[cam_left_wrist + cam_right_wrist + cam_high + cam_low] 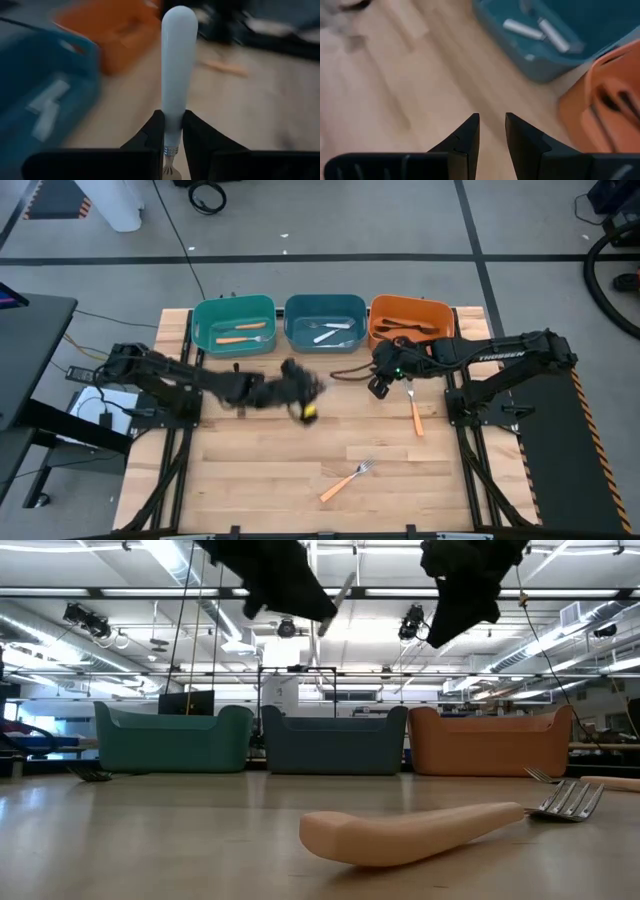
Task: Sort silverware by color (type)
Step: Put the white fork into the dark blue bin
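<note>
I see the pale wooden desk [260, 470] carrying three bins in a row along its far edge. Taking the blue bin [325, 325] as my landmark, the teal bin [233, 325] sits just beside it on the left arm's side and the orange bin [411, 322] just beside it on the right arm's side. Two orange-handled forks lie bare on the boards: one [414, 412] nearer than the orange bin, another [346, 480] well nearer still, toward the near edge.
</note>
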{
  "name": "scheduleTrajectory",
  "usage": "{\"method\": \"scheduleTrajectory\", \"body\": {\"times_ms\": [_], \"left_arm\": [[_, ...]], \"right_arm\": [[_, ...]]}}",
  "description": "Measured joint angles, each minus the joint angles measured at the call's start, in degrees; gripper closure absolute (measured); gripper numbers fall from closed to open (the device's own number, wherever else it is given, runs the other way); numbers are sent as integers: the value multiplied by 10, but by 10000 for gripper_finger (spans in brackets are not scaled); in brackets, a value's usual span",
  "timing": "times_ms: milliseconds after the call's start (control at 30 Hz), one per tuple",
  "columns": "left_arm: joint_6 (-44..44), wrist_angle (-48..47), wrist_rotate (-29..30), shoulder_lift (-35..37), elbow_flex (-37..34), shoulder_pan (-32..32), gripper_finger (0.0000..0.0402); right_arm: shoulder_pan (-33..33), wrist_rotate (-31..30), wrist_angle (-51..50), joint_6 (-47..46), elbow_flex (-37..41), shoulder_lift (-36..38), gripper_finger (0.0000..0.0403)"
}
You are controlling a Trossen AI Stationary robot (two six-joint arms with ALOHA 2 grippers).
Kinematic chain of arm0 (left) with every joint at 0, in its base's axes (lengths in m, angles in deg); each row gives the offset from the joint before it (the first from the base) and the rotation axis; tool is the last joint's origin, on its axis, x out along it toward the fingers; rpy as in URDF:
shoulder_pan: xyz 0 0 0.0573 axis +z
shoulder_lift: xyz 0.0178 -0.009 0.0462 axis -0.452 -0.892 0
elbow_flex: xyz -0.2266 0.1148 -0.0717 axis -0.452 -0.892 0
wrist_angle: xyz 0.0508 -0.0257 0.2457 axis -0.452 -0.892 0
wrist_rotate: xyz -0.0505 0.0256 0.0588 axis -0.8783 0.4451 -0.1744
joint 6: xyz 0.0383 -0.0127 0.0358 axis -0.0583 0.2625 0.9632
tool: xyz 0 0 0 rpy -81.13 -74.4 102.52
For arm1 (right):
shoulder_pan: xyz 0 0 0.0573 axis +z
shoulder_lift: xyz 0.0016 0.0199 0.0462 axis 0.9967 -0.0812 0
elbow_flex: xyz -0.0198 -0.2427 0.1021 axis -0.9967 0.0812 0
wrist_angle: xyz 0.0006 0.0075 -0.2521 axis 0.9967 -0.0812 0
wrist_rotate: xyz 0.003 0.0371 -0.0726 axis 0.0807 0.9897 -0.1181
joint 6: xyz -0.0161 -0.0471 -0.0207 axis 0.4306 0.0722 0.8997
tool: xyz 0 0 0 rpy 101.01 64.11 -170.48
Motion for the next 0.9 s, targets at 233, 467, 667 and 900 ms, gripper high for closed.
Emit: {"method": "scheduleTrajectory", "body": {"times_ms": [233, 467, 667, 900], "left_arm": [[86, 104, -12, 0, 0, 158, 349], [86, 138, -73, 0, 0, 283, 349], [108, 142, -170, -14, 1, 353, 349], [171, 145, -194, -69, 1, 375, 333]], "right_arm": [[-61, -29, 86, 108, 0, 5, 302], [-117, -29, 190, 215, 0, 6, 302], [-148, -26, 254, 316, 0, 6, 302], [-174, -25, 287, 376, 0, 6, 302]]}}
